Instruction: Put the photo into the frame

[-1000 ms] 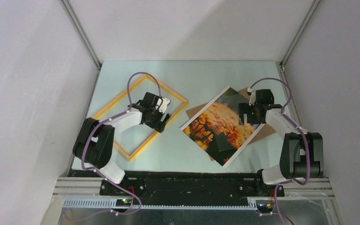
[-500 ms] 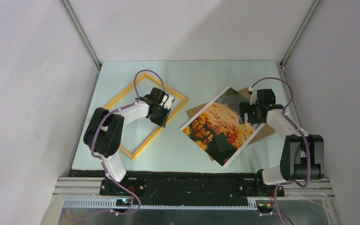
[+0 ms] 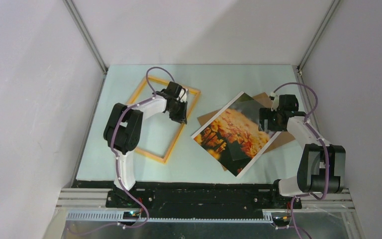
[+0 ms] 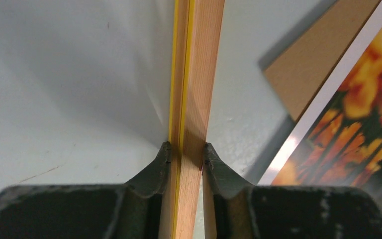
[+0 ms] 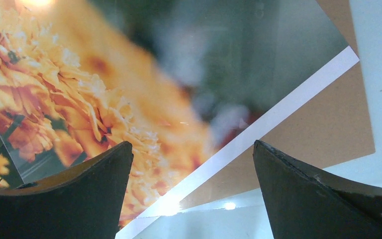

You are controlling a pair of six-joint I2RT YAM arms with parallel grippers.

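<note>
The frame (image 3: 154,155), a thin yellow-orange wooden rectangle, lies on the left of the table. My left gripper (image 3: 183,113) is shut on its right rail. In the left wrist view both fingers press the rail (image 4: 195,74) from either side, gripper (image 4: 187,149). The photo (image 3: 231,133) of orange flowers with a white border lies at centre right, also the photo (image 4: 363,124) at the edge of the left wrist view. My right gripper (image 3: 267,121) stands open over the photo's right edge; between its spread fingers, gripper (image 5: 191,144), the photo (image 5: 79,89) and its white border show, untouched.
A brown backing board (image 3: 280,142) lies under the photo, sticking out at its corners, board (image 5: 328,124). A clear sheet's edge (image 5: 258,162) shows over the photo and board. White walls close in the table on three sides.
The left gripper has closed on the frame's right rail. The frame has swung round, its near corner moving right. The right gripper has shifted slightly right and stays open.
</note>
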